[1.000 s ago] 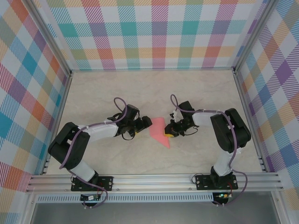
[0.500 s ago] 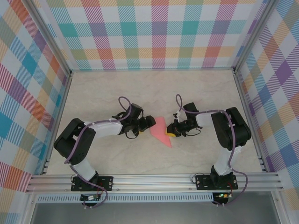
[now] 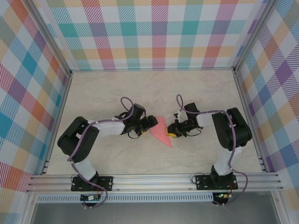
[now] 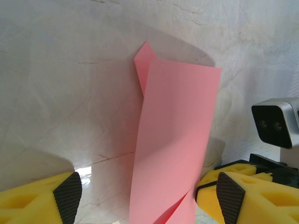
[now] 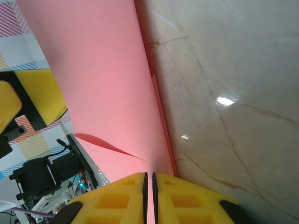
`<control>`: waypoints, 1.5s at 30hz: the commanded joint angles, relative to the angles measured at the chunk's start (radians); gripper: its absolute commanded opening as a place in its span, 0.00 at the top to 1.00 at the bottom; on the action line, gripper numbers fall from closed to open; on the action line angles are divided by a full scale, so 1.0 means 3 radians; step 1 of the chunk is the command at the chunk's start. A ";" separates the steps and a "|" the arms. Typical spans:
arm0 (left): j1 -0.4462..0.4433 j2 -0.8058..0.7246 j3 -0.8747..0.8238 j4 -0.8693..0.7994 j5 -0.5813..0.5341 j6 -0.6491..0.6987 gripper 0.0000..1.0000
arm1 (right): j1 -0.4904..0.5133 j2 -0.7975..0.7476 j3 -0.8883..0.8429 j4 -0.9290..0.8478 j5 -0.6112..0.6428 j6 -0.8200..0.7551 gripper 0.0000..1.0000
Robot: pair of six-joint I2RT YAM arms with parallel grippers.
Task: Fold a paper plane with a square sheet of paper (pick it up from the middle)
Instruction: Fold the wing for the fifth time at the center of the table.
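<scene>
— First, the square sheet of paper (image 3: 161,129)?
— Roughly mid-worktop (image 3: 117,88), between the two arms. Salmon pink and already creased: from above a narrow wedge, broad end away from the arm bases, tip toward them.
— Lying flat?
— Not quite. In the right wrist view, down on the worktop along one long edge, with the big panel tilted up from it and a darker strip of a lower layer just peeking out along that edge. In the left wrist view, a small pointed corner poking out behind the far end, and a curled lip low at the near end.
— And the right fingers (image 3: 172,133)?
— Pressed together on the sheet's right-hand edge. Yellow tips nearly meeting, only a hair-thin slit left, with pink paper running straight into it.
— And the left fingers (image 3: 151,122)?
— Spread wide, at the sheet's left side. Black pads (image 4: 69,201) far apart in the wrist view, with the pink panel standing up between them, much closer to the right-hand pad than to the other. Touching or not, impossible to tell.
— Anything else close by?
— The right arm's wrist camera (image 4: 275,122), just past that right-hand pad.
</scene>
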 commanded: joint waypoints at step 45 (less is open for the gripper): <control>-0.0026 -0.0059 0.0189 0.0022 -0.0020 -0.0165 0.92 | 0.1533 -0.1969 -0.0715 0.0097 0.3022 -0.0899 0.55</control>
